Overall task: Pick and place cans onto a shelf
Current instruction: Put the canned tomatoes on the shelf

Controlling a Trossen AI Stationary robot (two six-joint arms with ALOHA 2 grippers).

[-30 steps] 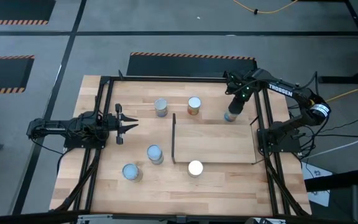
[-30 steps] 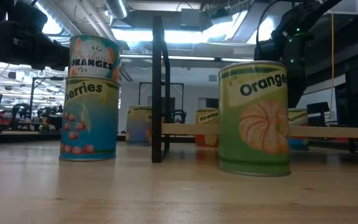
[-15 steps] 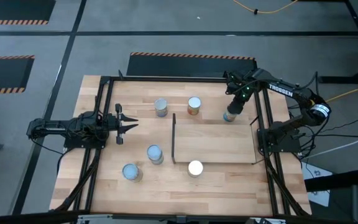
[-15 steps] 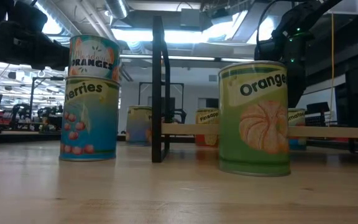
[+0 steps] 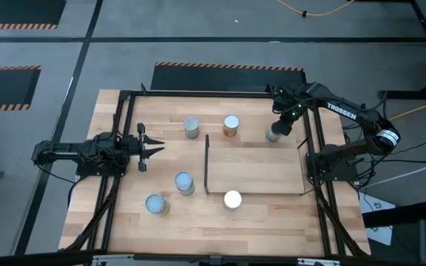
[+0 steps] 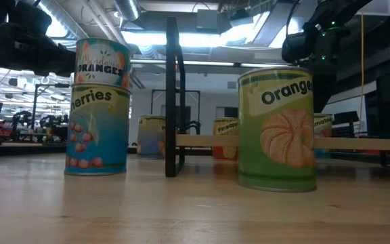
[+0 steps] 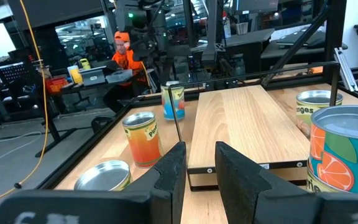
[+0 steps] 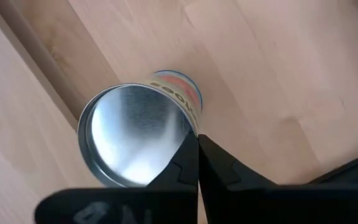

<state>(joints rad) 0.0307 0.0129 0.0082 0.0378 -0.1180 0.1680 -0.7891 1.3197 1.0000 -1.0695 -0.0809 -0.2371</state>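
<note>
Now | right gripper [image 8: 197,163] jaws closed on can rim, lifted | left gripper [image 5: 152,148] part-open, unmoved

You have a wooden table [image 5: 124,222] carrying the shelf [image 5: 257,168] and eight upright cans. The shelf's board lies flat at centre right, its dark panel [image 5: 207,164] upright along the left edge. Three cans [image 5: 191,127] [image 5: 231,125] [image 5: 274,134] stand just beyond the board's far edge, two stacks of two [image 5: 184,182] [image 5: 155,205] left of the panel, one [image 5: 232,199] at the near edge.
</note>
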